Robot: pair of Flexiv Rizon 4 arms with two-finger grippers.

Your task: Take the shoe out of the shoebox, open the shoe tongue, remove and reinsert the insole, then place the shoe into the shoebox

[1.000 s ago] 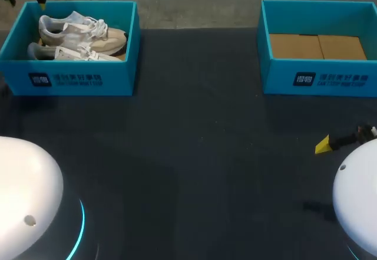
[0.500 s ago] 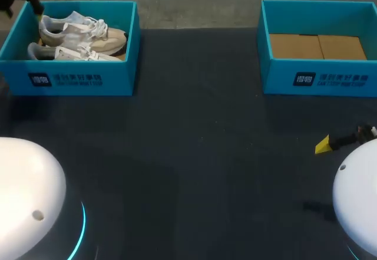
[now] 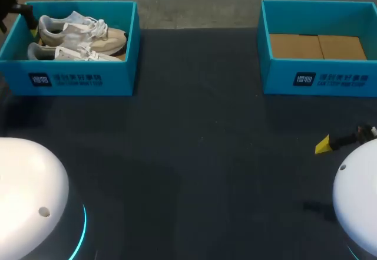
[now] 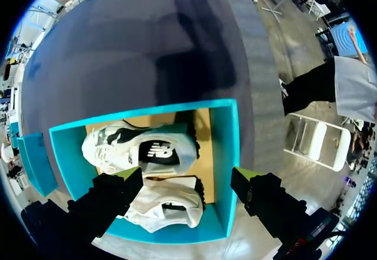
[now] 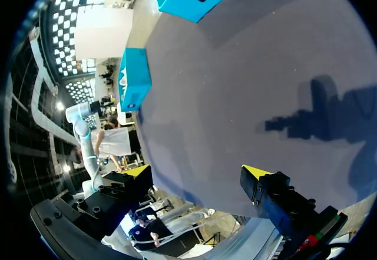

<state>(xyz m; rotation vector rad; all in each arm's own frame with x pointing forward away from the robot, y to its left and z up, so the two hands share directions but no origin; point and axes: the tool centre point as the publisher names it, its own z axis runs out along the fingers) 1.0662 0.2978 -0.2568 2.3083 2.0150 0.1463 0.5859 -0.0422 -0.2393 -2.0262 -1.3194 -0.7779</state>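
Shoe (image 3: 82,31) lengthwise in shoebox (image 3: 121,78), toe rightward

Dark table (image 3: 194,154), two teal shoeboxes standing on it.
The left shoebox (image 3: 76,80) sits at the far left corner and the right shoebox (image 3: 321,80) at the far right, both open-topped, well apart, with dark tabletop between them.

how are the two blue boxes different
The left box holds a pair of pale shoes; the right box shows only its bare brown floor. The left tool hangs open above the left box; nothing hangs above the right box. Both are blue, open-topped.
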